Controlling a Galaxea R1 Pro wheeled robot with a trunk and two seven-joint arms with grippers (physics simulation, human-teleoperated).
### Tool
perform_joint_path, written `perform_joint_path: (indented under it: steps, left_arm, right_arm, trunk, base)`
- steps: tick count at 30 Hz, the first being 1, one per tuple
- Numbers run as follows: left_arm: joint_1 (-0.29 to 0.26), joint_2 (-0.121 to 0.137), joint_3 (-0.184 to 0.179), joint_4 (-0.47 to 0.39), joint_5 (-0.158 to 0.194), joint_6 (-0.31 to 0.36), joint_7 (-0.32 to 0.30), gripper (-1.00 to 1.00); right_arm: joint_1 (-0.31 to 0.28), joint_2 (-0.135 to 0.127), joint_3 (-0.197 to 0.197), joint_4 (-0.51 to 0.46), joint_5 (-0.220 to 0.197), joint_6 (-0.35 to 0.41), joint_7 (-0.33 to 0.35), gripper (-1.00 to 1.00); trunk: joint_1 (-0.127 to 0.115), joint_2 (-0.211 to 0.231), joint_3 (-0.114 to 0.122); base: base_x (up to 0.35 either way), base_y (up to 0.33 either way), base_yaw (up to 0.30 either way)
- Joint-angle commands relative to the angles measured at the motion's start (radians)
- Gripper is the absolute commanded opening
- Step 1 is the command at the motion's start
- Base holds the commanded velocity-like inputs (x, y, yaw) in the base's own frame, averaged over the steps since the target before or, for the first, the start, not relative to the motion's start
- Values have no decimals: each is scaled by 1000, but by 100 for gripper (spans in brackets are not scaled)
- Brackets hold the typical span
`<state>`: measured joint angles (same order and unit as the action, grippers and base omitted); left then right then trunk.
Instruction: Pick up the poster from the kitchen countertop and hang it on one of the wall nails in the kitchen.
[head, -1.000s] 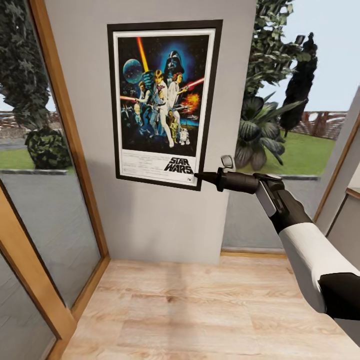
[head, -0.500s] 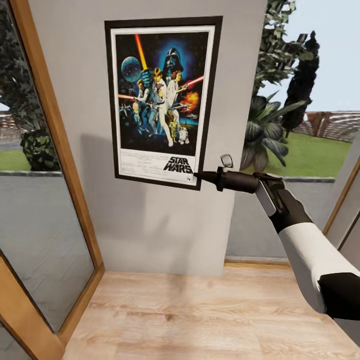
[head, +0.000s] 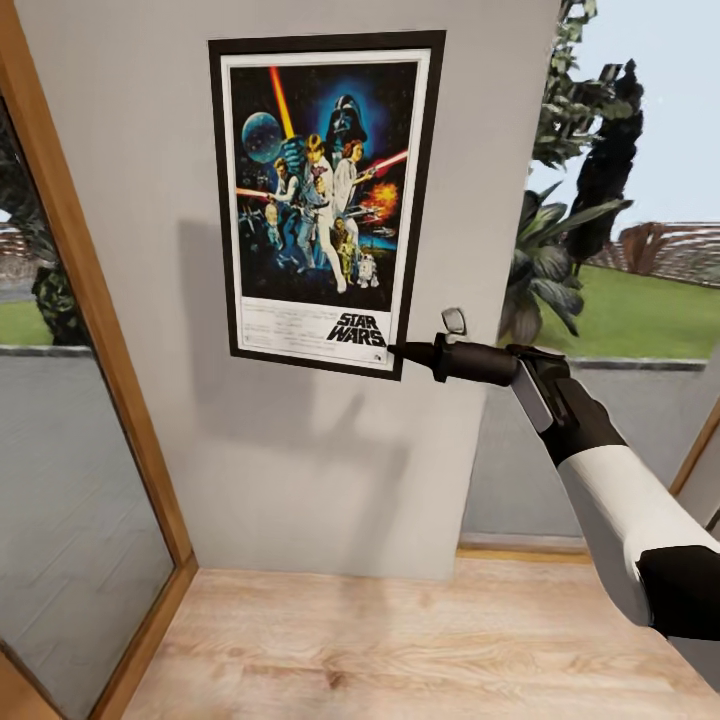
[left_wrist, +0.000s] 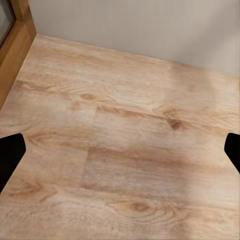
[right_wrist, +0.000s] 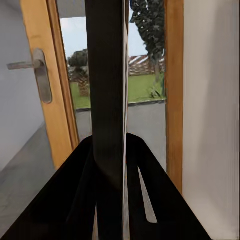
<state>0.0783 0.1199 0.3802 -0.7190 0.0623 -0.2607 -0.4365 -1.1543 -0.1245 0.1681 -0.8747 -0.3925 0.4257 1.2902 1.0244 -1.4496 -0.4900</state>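
Pinching the poster (head: 325, 200) by its lower corner, right gripper (head: 395, 351) holds it in the air in front of the grey wall (head: 300, 470).

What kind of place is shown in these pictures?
Probably a room corner in a house beside a garden: a grey wall between wood-framed windows, a wood plank floor, and plants and lawn outside. The right claw holds the poster.

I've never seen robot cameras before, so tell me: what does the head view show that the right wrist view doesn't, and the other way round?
Head view alone: the poster's printed face, held at its lower corner by the right gripper in the air in front of the grey wall. Right wrist view alone: a door handle, and the poster edge-on between the fingers. Both share the poster, the garden lawn and wooden window frames.
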Motion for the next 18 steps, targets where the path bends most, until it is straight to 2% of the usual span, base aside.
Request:
perform_joint_path:
  steps: [1,14,18]
  left_arm:
    - [0,0,2,0,7,1,-8,100]
    - [0,0,2,0,6,1,-7,100]
    - [0,0,2,0,6,1,-7,100]
  right_arm:
    - [-1,-1,4,0,-11,13,1,-100]
    - [-1,0,4,0,-11,13,0,-100]
    - [-1,0,4,1,-11,12,-1,-100]
  trunk:
    - [1,0,-1]
    - [1,0,-1]
    - [1,0,-1]
  base:
    - [334,0,0]
    - [334,0,0]
    - [226,0,0]
